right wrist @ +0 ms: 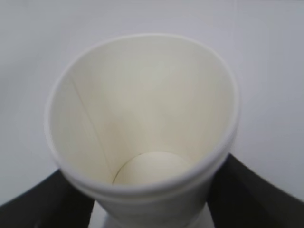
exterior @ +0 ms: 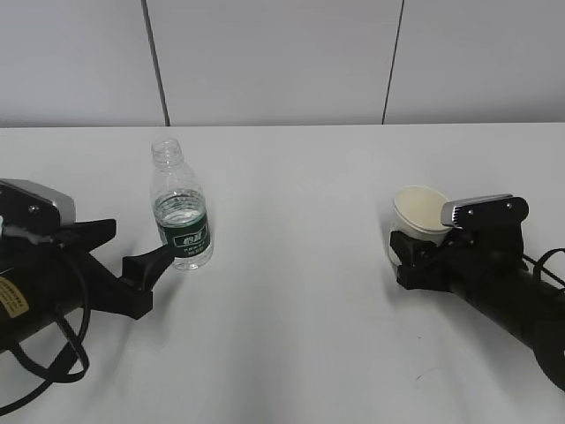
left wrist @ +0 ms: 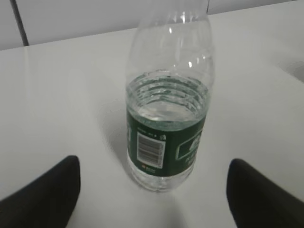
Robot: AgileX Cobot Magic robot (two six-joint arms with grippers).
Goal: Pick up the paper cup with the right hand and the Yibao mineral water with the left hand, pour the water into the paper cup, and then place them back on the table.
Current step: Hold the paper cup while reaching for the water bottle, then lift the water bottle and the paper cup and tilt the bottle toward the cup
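Probably a lab: bare white table [exterior: 300,291], plain panelled wall [exterior: 274,57].

The exterior view looks down at a slant across the counter [exterior: 300,291] toward the wall. The left wrist view sits close behind the bottle [left wrist: 166,114], shared with the exterior. The right wrist view looks into the cup [right wrist: 142,123], likewise shared.

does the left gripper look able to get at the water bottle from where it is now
Probably yes: the left gripper is open, its fingers apart either side of the upright Yibao mineral water, with only bare table between them.
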